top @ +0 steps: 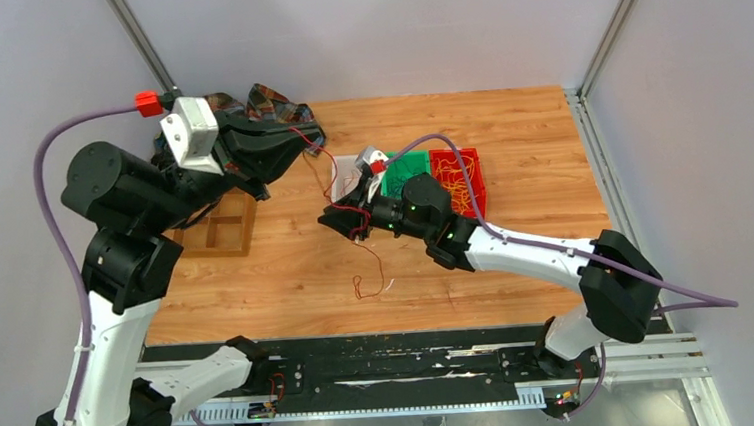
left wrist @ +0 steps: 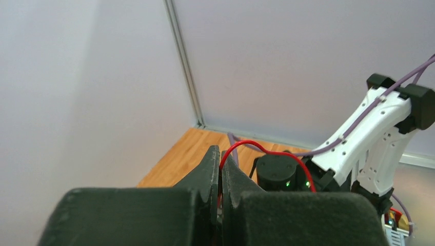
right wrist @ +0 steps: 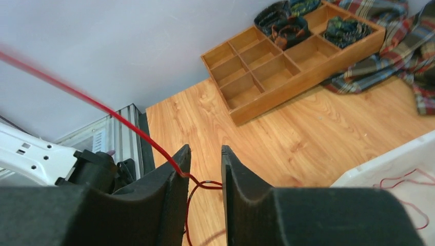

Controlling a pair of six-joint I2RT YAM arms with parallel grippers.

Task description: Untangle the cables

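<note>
A thin red cable [top: 322, 167] runs from my raised left gripper [top: 310, 137] down to my right gripper [top: 331, 216]. Its tail [top: 370, 279] hangs onto the wooden table. In the left wrist view the left gripper [left wrist: 221, 156] is shut on the red cable [left wrist: 267, 149], which arcs away toward the right arm. In the right wrist view the right gripper [right wrist: 205, 148] has its jaws apart. The red cable [right wrist: 128, 125] crosses the gap with a small twist [right wrist: 205, 183], touching the left finger [right wrist: 177, 169]. More yellow-orange cables [top: 459, 182] lie in a red bin.
A wooden compartment tray [top: 221, 224] sits at the left under the left arm, with dark rolls [right wrist: 287, 23] in its far cells. A plaid cloth [top: 275, 105] lies at the back. White [top: 343, 170], green [top: 405, 169] and red [top: 477, 198] bins stand behind the right gripper.
</note>
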